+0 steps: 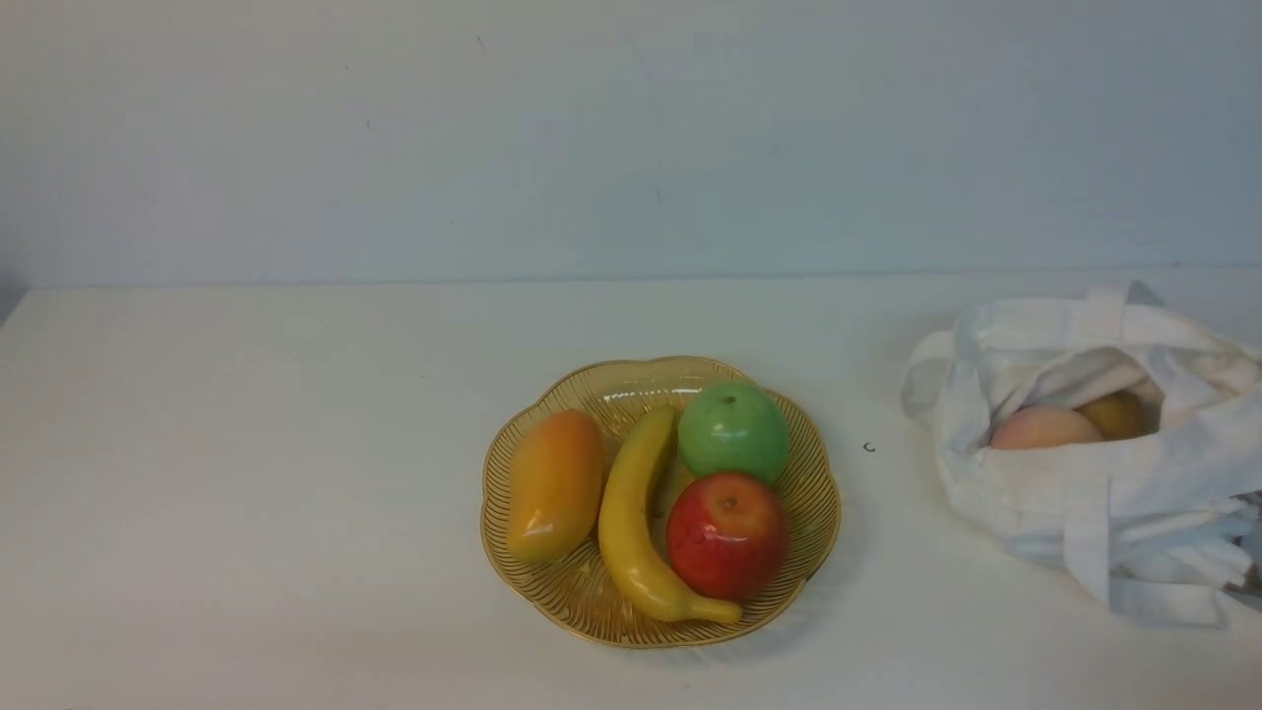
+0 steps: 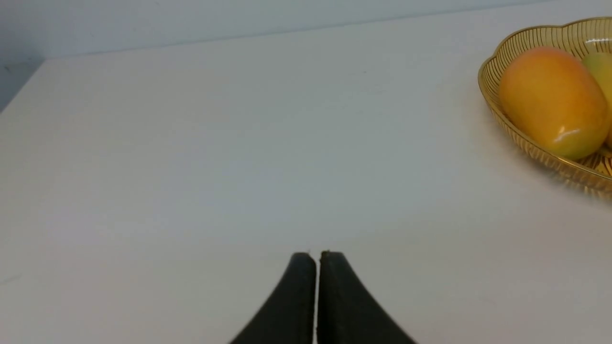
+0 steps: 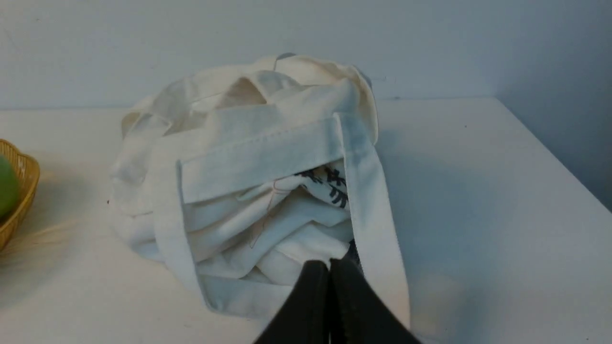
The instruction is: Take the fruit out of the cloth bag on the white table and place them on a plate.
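The amber plate [image 1: 808,513] sits mid-table and holds an orange mango [image 1: 554,483], a yellow banana [image 1: 631,523], a green apple [image 1: 734,432] and a red apple [image 1: 728,534]. The white cloth bag [image 1: 1045,493] lies at the right, its mouth showing a pale pink peach [image 1: 1043,429] and a small yellow-brown fruit [image 1: 1117,414]. My left gripper [image 2: 315,255] is shut and empty over bare table, left of the plate [image 2: 540,153] and mango [image 2: 552,100]. My right gripper [image 3: 330,263] is shut and empty, its tips in front of the near side of the bag [image 3: 248,157]. Neither gripper shows in the front view.
The white table [image 1: 246,493] ends at a pale wall behind. Its right edge [image 3: 550,148] runs well beyond the bag. The bag's wide strap [image 3: 373,200] hangs down its near side. A tiny dark mark [image 1: 869,447] lies between plate and bag.
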Robot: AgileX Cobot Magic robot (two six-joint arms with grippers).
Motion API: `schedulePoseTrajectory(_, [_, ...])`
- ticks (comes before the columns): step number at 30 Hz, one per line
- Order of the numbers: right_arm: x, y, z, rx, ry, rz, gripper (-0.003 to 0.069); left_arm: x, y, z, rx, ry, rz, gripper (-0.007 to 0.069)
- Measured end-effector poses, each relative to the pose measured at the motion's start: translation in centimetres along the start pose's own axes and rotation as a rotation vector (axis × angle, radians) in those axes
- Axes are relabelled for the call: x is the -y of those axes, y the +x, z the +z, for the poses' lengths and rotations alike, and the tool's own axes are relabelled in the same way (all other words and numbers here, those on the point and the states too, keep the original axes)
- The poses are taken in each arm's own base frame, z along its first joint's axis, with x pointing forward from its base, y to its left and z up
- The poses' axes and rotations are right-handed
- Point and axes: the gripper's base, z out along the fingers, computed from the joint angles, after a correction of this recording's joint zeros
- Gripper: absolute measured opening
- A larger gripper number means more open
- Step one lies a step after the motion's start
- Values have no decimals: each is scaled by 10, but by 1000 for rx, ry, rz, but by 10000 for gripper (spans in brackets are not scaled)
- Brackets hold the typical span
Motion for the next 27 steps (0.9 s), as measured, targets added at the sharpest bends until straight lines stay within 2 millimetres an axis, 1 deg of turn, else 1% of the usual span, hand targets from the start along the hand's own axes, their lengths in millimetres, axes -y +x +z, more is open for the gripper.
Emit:
schedulePoseTrajectory(9, [-5, 0, 0, -1, -87, -14, -13, 0, 0, 0, 0, 0, 0, -8])
schedulePoseTrajectory(27, [-5, 0, 0, -1, -88, -13, -13, 0, 0, 0, 0, 0, 0, -8])
